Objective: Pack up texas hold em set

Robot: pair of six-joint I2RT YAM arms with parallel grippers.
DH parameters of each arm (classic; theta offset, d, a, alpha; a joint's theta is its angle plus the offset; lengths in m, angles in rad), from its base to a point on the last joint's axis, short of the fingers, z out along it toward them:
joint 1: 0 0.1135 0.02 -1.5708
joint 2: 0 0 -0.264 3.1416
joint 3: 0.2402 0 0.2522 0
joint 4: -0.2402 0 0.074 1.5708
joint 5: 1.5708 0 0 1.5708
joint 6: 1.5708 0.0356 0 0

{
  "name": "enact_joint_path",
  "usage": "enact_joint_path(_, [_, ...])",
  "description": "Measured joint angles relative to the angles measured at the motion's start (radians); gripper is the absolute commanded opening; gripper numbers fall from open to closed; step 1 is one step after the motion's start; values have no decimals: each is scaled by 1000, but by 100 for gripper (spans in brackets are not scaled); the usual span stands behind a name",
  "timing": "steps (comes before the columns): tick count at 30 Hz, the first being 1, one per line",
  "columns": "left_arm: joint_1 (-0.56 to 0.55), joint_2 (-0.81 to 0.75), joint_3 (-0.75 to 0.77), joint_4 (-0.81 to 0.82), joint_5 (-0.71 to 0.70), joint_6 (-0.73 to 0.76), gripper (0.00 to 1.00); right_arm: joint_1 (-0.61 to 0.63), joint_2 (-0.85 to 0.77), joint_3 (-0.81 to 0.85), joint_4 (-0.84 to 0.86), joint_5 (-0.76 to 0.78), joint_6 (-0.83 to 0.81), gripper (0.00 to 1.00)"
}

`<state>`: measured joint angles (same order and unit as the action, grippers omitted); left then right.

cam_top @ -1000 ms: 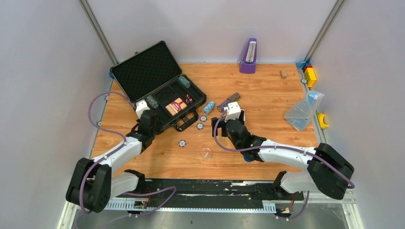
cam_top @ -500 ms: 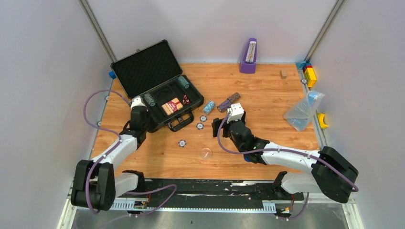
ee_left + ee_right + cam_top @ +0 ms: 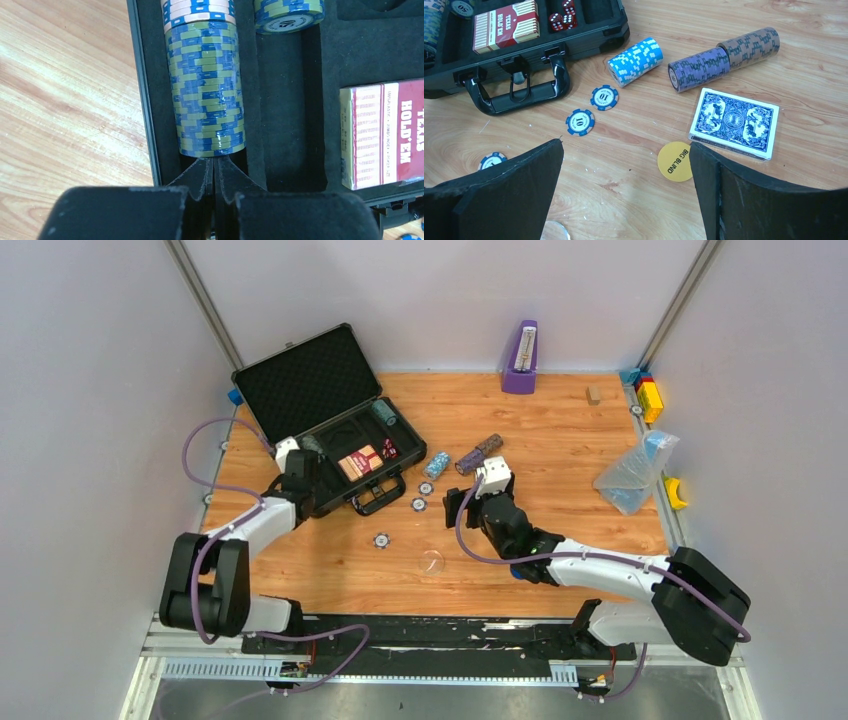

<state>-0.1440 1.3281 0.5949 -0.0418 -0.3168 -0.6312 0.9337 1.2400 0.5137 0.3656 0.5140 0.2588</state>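
The dark grey briefcase (image 3: 300,390) lies open at the back left. Its tray holds a blue-and-green chip roll (image 3: 207,90), a second roll (image 3: 288,12), a red card deck (image 3: 385,135) and red dice (image 3: 561,17). My left gripper (image 3: 214,162) is shut and empty, its tips against the near end of the blue-and-green roll. My right gripper (image 3: 626,150) is open over bare table. In front of it lie a yellow BIG BLIND button (image 3: 675,161), a blue card deck (image 3: 734,122), light blue (image 3: 635,61), purple (image 3: 698,68) and brown (image 3: 751,46) chip rolls, and three loose chips (image 3: 579,122).
A clear round disc (image 3: 431,562) lies near the right arm. A purple metronome (image 3: 520,358) stands at the back edge. A plastic bag (image 3: 635,472), coloured blocks (image 3: 648,395) and a small wooden block (image 3: 593,394) are at the right side.
My left arm has moved slightly left and forward at the case's left slot, and the case has shifted slightly. The right gripper has hardly moved.
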Motion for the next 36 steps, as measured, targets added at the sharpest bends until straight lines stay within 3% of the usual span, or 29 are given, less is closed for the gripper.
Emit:
enact_joint_path(3, [0, 43, 54, -57, -4, 11, 0, 0, 0, -5, 5, 0, -2, 100])
enact_joint_path(7, [3, 25, 96, -104, 50, 48, 8, 0, 0, -5, 7, 10, -6, 100])
enact_joint_path(11, [3, -156, 77, -146, 111, 37, 37, 0, 0, -5, 6, 31, -7, 100])
enact_joint_path(13, [3, -290, 60, -191, 158, 27, 80, 1, 0, -5, 4, 37, -7, 100])
enact_joint_path(15, [2, -396, 53, -248, 199, 27, 97, 1, 0, -5, -1, 42, -6, 100])
enact_joint_path(22, [-37, -596, -13, -436, 347, -35, 100, 2, 0, -5, -5, 54, -2, 100])
enact_joint_path(30, [-193, -504, -16, -497, 354, -90, 100, 3, 0, -5, -10, 90, 1, 100])
enact_joint_path(36, [-378, -367, 5, -506, 230, -113, 100, 12, 40, 31, -27, 134, 0, 100])
